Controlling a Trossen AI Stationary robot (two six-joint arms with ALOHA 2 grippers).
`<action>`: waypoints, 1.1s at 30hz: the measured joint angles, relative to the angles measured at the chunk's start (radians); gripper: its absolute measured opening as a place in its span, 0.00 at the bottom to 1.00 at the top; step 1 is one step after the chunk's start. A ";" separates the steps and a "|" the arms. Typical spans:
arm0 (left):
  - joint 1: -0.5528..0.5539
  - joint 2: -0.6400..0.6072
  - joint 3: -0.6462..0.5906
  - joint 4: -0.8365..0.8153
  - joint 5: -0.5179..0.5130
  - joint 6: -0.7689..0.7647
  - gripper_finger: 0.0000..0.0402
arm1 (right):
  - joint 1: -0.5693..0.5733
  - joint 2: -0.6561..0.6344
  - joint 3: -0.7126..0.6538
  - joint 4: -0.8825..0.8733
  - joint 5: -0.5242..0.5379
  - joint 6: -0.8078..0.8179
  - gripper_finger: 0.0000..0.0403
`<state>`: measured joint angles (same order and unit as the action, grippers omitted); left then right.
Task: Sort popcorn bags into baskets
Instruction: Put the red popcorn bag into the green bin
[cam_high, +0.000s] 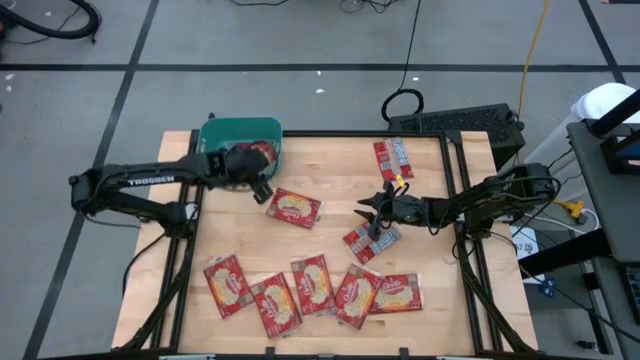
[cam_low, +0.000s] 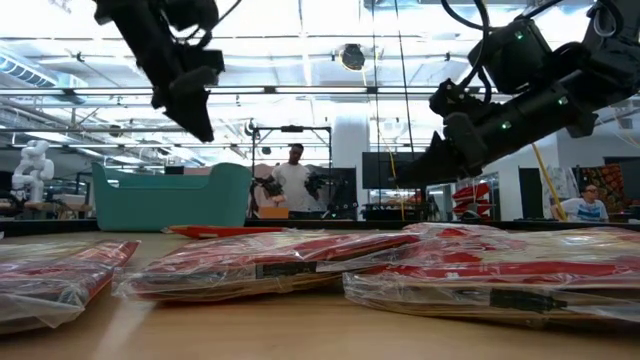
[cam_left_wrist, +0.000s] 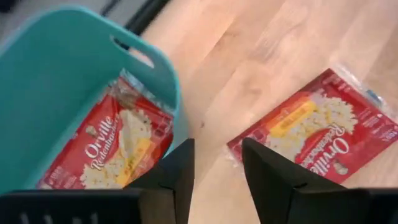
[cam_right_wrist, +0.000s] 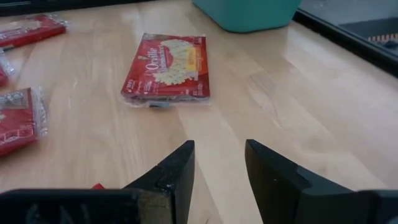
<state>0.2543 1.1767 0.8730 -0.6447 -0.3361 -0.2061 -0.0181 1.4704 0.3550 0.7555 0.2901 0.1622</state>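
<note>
One popcorn bag (cam_left_wrist: 115, 152) in the teal basket (cam_high: 240, 131). Left hand (cam_high: 262, 190) at its rim, fingers apart, empty. Right hand (cam_high: 368, 212) open, empty, above mid-worktop (cam_high: 330, 170). Eight-ish bags left lying loose.

floor (cam_high: 300, 40): grey, dark taped lines | ceiling (cam_low: 300, 40): bright strip lights | keyboard (cam_high: 455, 122): beside table | person (cam_low: 296, 180): standing behind
</note>
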 joint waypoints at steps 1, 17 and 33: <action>-0.041 0.000 0.000 -0.005 -0.035 -0.028 0.32 | 0.000 -0.001 0.000 -0.004 0.000 0.008 0.34; -0.501 0.000 -0.035 -0.085 -0.262 -0.391 0.32 | 0.018 -0.251 0.001 -0.351 0.140 -0.043 0.34; -0.539 0.001 -0.432 0.269 -0.180 -0.581 0.52 | 0.019 -0.283 0.000 -0.273 0.011 -0.076 0.34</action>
<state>-0.2849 1.1779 0.4410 -0.3760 -0.5156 -0.7869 0.0006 1.1877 0.3553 0.4821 0.3016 0.0867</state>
